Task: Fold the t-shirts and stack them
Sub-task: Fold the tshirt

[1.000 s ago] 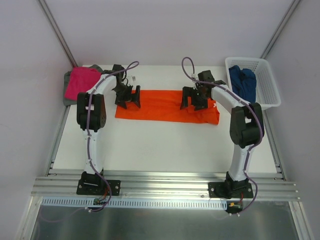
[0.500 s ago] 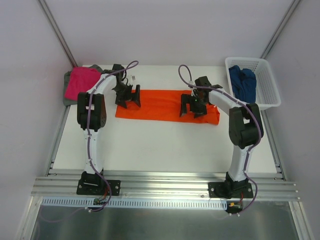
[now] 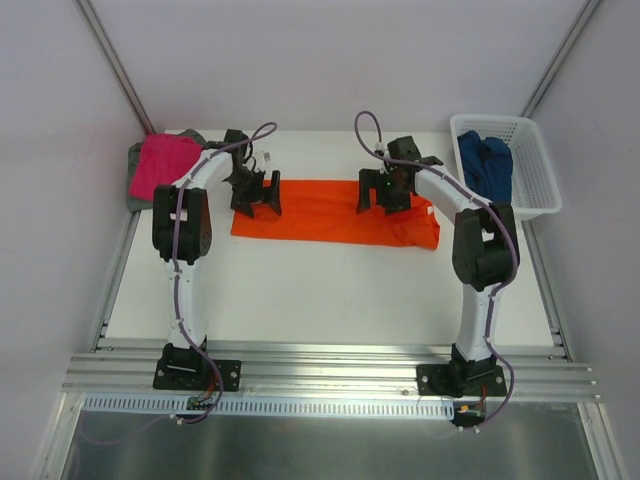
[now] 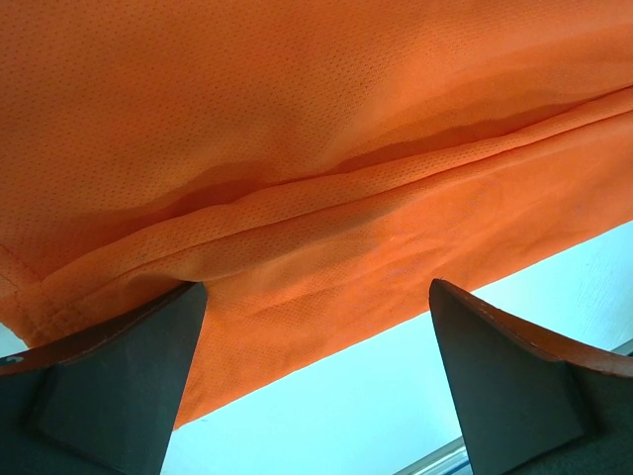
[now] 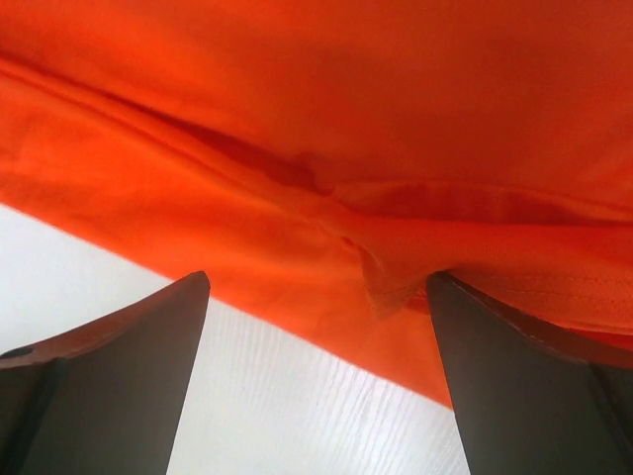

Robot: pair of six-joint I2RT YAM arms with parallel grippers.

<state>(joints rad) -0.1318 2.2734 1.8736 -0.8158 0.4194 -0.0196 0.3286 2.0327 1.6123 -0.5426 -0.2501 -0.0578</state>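
Orange t-shirt [image 3: 320, 212] lies as a long folded band across the middle of the surface [image 3: 330, 290]. Over the last second my right pincer [image 3: 383, 196] has drawn back from the band's near side toward its far edge, while the left pincer [image 3: 257, 202] has held at the left end. Both are released, gripping nothing. I take this as lining up the next fold. There is bare room toward me, but the basket [image 3: 540, 205] crowds the right and the pink t-shirt [image 3: 165, 165] the left.

The orange t-shirt [image 3: 330, 212] lies flat across the table [image 3: 320, 290], folded into a long band. The pink t-shirt [image 3: 165, 163] sits atop the grey t-shirt [image 3: 134, 190] at the far left corner. The dark blue t-shirt [image 3: 487, 165] lies bunched in the basket [image 3: 490, 119].
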